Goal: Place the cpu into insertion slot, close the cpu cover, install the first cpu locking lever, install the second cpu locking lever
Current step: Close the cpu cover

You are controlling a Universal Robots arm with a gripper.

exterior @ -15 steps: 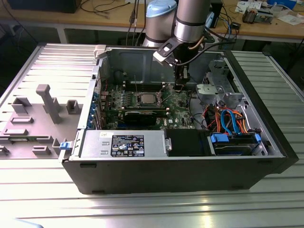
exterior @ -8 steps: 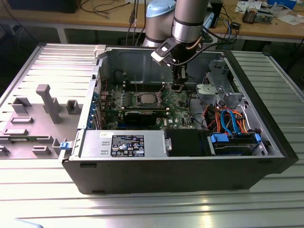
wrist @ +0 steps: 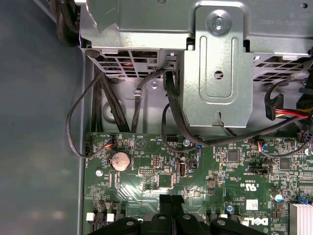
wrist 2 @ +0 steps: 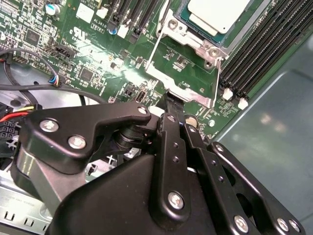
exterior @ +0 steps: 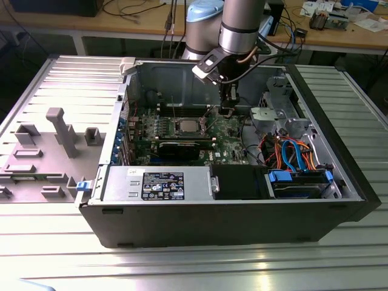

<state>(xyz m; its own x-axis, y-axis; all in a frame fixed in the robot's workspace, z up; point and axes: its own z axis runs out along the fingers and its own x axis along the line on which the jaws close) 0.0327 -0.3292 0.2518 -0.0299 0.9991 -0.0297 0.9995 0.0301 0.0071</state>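
Metal top upward, the cpu (wrist 2: 217, 13) lies seated in the insertion slot (wrist 2: 195, 41), square within its silver rim; in the exterior view it is the pale square (exterior: 186, 126) in the middle of the green motherboard (wrist: 146, 166). The cpu cover (wrist 2: 188, 89) is not down over it: the thin silver frame stands swung open on the side nearer me, green board showing through its window. My pincer (wrist 2: 173, 100) is clenched, black fingertips drawn together right at the cover's free edge, and I cannot tell whether any of that metal is nipped between them. In the first wrist view my tips (wrist: 171, 199) hang over the board near a coin cell battery (wrist: 120, 160), with a grey metal drive bracket (wrist: 217, 73) and looping black cables (wrist: 100, 98) beyond. Long black memory slots (wrist 2: 264, 44) run beside the socket. All of it sits inside an open computer case (exterior: 242, 218) lying on a ribbed metal table (exterior: 182, 267).
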